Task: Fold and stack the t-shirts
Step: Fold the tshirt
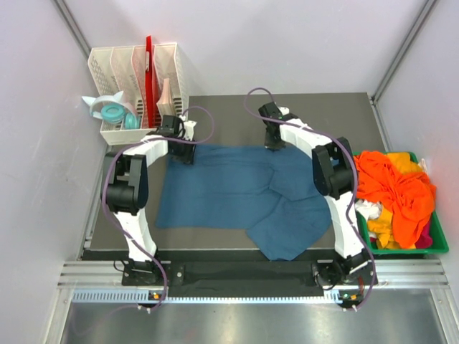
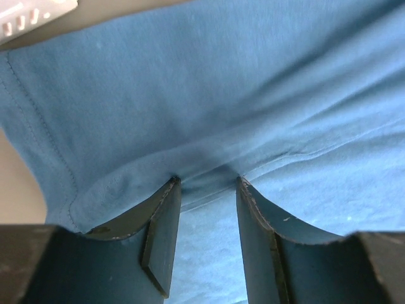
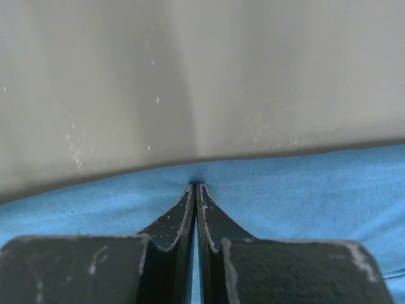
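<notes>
A large teal-blue t-shirt (image 1: 222, 190) lies spread on the dark table, with one part folded over at the front right. My left gripper (image 1: 183, 156) is at its far left corner. In the left wrist view that gripper (image 2: 207, 178) is open, its tips pressing down on the blue cloth (image 2: 221, 82), which lies loose between them. My right gripper (image 1: 275, 147) sits at the shirt's far edge. In the right wrist view it (image 3: 195, 185) is shut, pinching the hem of the shirt (image 3: 304, 183). Orange t-shirts (image 1: 394, 190), with yellow, magenta and white bits, are heaped at the right.
The heap of shirts fills a green plastic bin (image 1: 405, 250) at the table's right edge. A white slotted rack (image 1: 136, 68) stands at the back left, with teal and white cat-ear headphones on it. Bare table (image 3: 190, 76) lies beyond the shirt's far edge.
</notes>
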